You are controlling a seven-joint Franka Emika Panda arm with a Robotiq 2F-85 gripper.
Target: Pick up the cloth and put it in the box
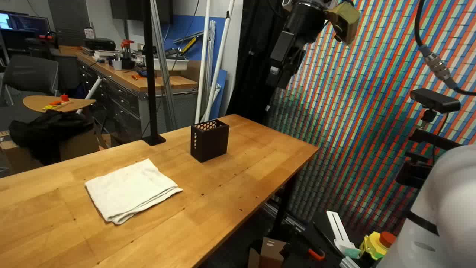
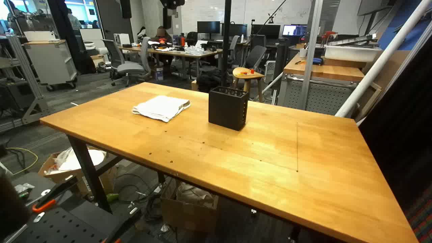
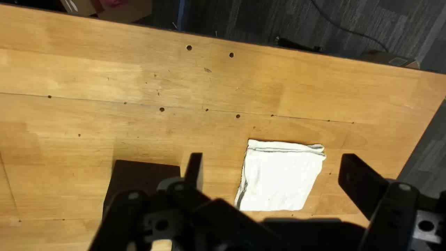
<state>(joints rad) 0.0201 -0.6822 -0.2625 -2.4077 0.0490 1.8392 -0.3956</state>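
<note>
While the folded white cloth (image 1: 130, 190) lies flat on the desk (image 1: 208, 204) at left in an exterior view, the black box (image 1: 214, 143) stands upright near it; farther right, the hand (image 1: 279, 80) hangs high, its fingers (image 3: 360, 184) well apart in the wrist view.

glare patches the table (image 2: 270, 185) in an exterior view, while the wrist view's tool (image 3: 274, 170) looks blurred.

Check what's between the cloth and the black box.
Bare tabletop separates the cloth from the box in both exterior views; one of the fingers partly covers that stretch in the wrist view.
</note>
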